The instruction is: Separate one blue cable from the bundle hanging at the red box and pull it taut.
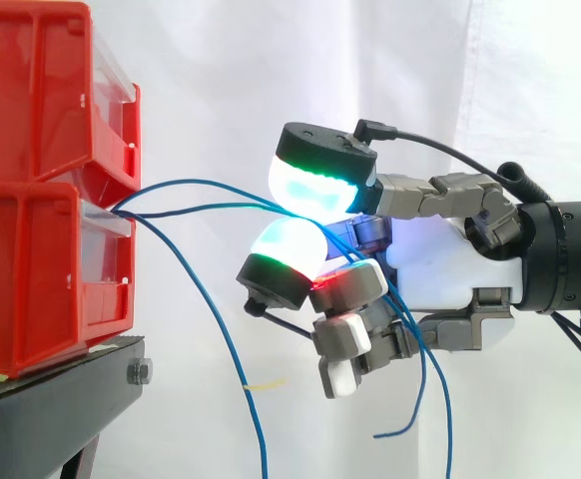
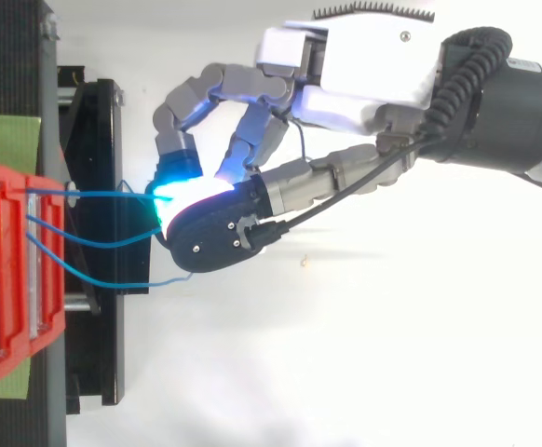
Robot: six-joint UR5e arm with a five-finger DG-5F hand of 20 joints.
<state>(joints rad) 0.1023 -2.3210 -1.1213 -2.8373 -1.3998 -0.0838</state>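
Several thin blue cables come out between the two stacked red bins (image 1: 31, 269) at the left. Two of them (image 1: 201, 183) run nearly level to my hand (image 1: 440, 264), whose fingers are curled. They enter the pinch between an upper glowing pad (image 1: 310, 185) and a lower one (image 1: 289, 244). From above, the uppermost cable (image 2: 94, 194) goes straight into the glow and a second cable (image 2: 94, 244) passes under the dark fingertip. A third cable (image 2: 113, 281) curves to the edge of that fingertip. Another cable (image 1: 211, 311) hangs slack below the bins.
The red bins (image 2: 10, 279) sit on a black stand (image 1: 61, 389) with a green patch (image 2: 6, 140) on top. Loose cable ends (image 1: 440, 399) dangle beneath the hand. A white curtain hangs behind everything.
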